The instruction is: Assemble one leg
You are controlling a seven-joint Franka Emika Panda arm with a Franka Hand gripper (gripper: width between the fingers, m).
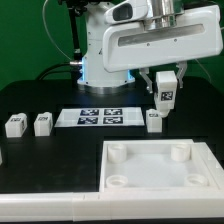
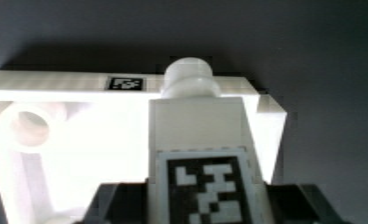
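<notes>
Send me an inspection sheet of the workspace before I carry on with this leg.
Surface: black table, marker board flat on it.
Job's things: held leg in the air; three loose legs on the table; white tray-like part with round corner sockets nearest the camera.
Clutter: white bar along the table's near edge.
End effector: shut on the held leg.
Cables: thin dark line behind the arm, likely a cable.
Surroundings: green backdrop.
</notes>
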